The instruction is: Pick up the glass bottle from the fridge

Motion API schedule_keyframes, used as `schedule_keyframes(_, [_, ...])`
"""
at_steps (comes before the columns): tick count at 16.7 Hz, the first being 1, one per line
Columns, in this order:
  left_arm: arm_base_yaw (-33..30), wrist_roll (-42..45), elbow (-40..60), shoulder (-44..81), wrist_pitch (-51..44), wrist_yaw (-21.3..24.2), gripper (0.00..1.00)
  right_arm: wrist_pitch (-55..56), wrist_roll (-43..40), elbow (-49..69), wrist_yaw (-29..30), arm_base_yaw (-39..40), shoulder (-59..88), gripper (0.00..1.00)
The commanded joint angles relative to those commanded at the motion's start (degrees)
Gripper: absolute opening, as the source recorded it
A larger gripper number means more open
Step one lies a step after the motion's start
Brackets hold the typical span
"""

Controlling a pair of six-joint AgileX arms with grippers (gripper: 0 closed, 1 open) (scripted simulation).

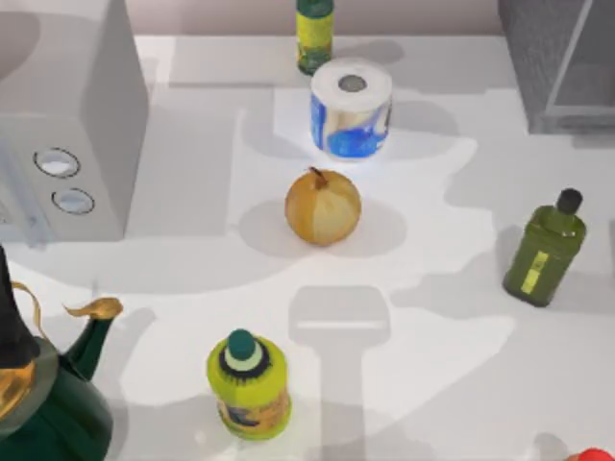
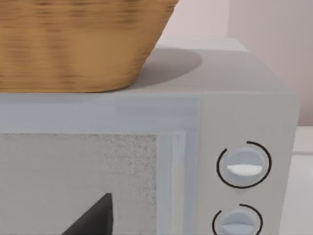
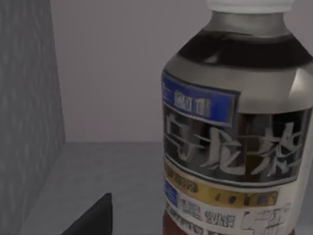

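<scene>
Glass bottle (image 3: 234, 122) looms right up close in the right wrist view, standing upright on a smooth grey shelf (image 3: 112, 166) inside the fridge (image 1: 557, 62), with a speckled dark grey wall (image 3: 27, 117) off to one side. White cap up top, dark see-through shoulders, then a silvery wrap label with a blue band and bold white characters I can't read, and a gold strip lower down. A dark finger tip (image 3: 93, 218) of the right gripper pokes in at the frame's edge; whether the fingers are apart or together, I cannot tell.

From above, the fridge sits at the table's (image 1: 432, 288) far right corner, speckled with a lighter flat panel. Mid-table there's a round golden onion (image 1: 323, 206), and behind it a paper roll (image 1: 351, 108) with blue print. An olive-green bottle (image 1: 545, 252) with a black cap stands to the right, a yellow-green bottle (image 1: 250, 382) with a teal cap near the front.

Left wrist view faces the pale grey box (image 2: 146, 161) with two round dials and a woven basket (image 2: 78, 41) on top; a dark finger tip (image 2: 93, 218) shows, and again I cannot tell its state.
</scene>
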Motion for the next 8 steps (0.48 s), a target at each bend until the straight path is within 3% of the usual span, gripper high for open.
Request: schedule_keyframes(8, [0.0, 0.0, 0.0, 0.0, 0.0, 0.0, 1.00, -7.0, -0.1, 15.5, 1.5, 1.4, 8.4, 1.00])
